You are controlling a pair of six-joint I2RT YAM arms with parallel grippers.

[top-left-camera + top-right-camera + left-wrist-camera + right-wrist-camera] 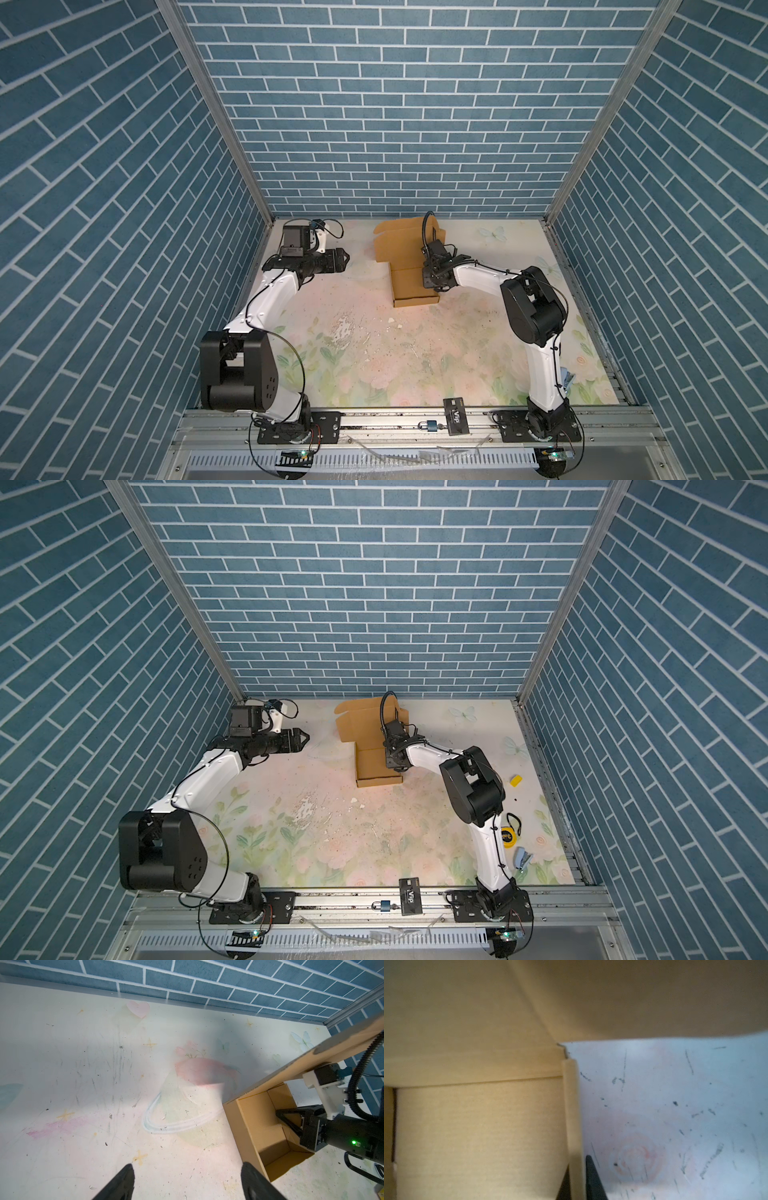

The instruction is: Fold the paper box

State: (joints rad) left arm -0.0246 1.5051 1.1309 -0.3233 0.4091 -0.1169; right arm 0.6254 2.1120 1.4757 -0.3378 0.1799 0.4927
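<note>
Floral mat (374, 353) carries the paper box (409, 286), lid up; your right gripper (577, 1167) pinches its right wall, left gripper (188, 1165) gapes empty beside it, so a hard pull may crease that wall or skid the box

Bright even top views, right wrist blurred

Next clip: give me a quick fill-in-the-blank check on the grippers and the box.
1. The right gripper pinches a wall of the cardboard ____.
2. The left gripper is ____ and holds nothing, apart from the box.
3. The enclosure walls are patterned with blue ____.
Missing words: box; open; bricks.
</note>
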